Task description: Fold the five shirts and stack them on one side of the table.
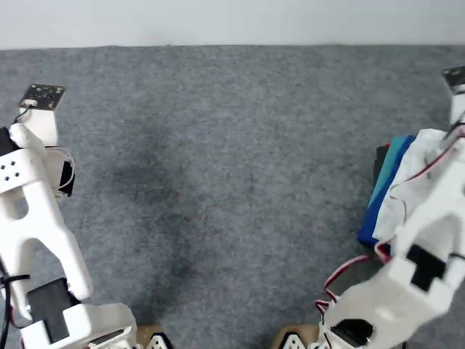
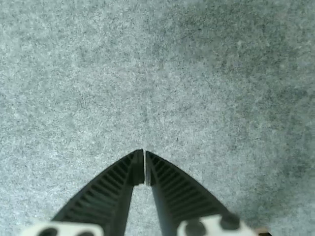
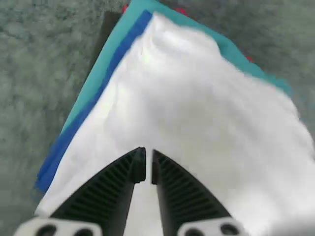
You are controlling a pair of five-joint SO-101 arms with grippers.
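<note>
The tabletop point(image 1: 232, 160) is covered in a grey, fuzzy cloth, a bit like carpet. A pale wall point(image 1: 232, 22) runs along its far edge.

The pile of folded shirts point(image 1: 396, 182) sits at the right side of the tabletop, close to the edge. The white shirt point(image 3: 197, 113) is on top. Its top is a little puffy and wrinkled. Under it a blue shirt point(image 3: 93, 103) sticks out along one side, and under that a teal shirt point(image 3: 109, 54). A tiny bit of red point(image 3: 124, 8) peeks out at the far corner. A dark layer point(image 1: 381, 166) shows at the side of the pile that faces the middle of the tabletop.

The right arm point(image 1: 414, 276) hangs over the pile and hides a good part of it from above. Red and white wires point(image 1: 349, 273) loop off this arm near its bottom. The right pincer point(image 3: 148, 164) is over the white shirt. Its two black tips are pulled in narrow, with just a thin slit between them, and it is holding nothing. I cannot tell if the tips touch the cloth.

The left arm point(image 1: 36, 211) is at the far left side, well apart from the pile. The left pincer point(image 2: 144, 167) points down at bare grey cloth. Its tips are pressed together and it holds nothing too.

A small dark square board point(image 1: 42, 96) sits at the top end of the left arm. It has little marks on it, too small to read.
</note>
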